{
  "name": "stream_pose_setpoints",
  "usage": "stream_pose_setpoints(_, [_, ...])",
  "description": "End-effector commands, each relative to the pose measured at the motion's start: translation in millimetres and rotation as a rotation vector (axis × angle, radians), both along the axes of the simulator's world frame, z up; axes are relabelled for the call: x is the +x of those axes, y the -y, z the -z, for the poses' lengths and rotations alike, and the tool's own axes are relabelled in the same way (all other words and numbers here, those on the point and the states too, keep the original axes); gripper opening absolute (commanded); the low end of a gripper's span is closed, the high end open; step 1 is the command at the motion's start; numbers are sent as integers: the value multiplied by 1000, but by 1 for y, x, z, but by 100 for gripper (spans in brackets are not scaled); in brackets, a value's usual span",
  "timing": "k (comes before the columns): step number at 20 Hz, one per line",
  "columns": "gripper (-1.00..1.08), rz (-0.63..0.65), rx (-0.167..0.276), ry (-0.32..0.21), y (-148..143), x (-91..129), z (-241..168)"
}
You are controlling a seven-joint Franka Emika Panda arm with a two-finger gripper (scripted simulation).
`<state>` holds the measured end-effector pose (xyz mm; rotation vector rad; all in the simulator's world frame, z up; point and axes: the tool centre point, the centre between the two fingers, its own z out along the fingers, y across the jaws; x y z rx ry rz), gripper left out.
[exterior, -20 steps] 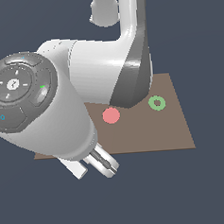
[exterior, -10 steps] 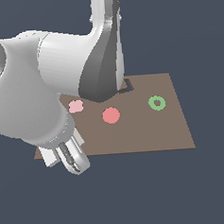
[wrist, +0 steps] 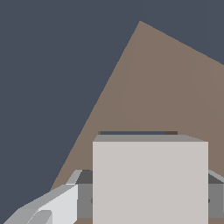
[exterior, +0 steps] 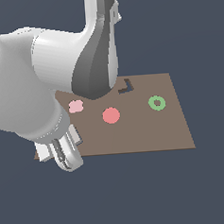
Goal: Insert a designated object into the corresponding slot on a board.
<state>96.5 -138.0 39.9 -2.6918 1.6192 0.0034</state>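
The light grey block (wrist: 150, 181) sits between the gripper (wrist: 148, 199) fingers, filling most of the wrist view; a finger (wrist: 52, 205) shows on one side and a sliver of the other at the far edge. The jaws look closed onto its two opposite sides, so I judge it held, though the actual contact is hidden behind the block.

In the exterior view the gripper (exterior: 64, 152) hangs over the board (exterior: 148, 130) corner at that view's left, and the arm hides most of the block there. The square slot is only partly visible there, the rest behind the arm.

Handling, as a guess: rigid flat square slab, smooth matte faces, sharp edges, likely light. Side grip on parallel faces suits it. Smooth faces could slip or twist if the hold is off-centre.

The board is flat, brown and matte, with the slot's visible corner as a small dark L-shape near its far edge. Fitted in it are a red disc (exterior: 111, 115), a green ring (exterior: 157, 102) and a pale pink lumpy piece (exterior: 76, 106), all well apart.
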Motion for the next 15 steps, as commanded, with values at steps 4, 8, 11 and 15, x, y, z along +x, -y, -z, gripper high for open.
stream_pose_setpoints(4, [-100, 3, 0, 1, 0, 0, 9])
stream_pose_setpoints(8, [100, 3, 0, 1, 0, 0, 9])
stream_pose_setpoints(11, [100, 3, 0, 1, 0, 0, 9])
stream_pose_setpoints(15, [100, 3, 0, 1, 0, 0, 9])
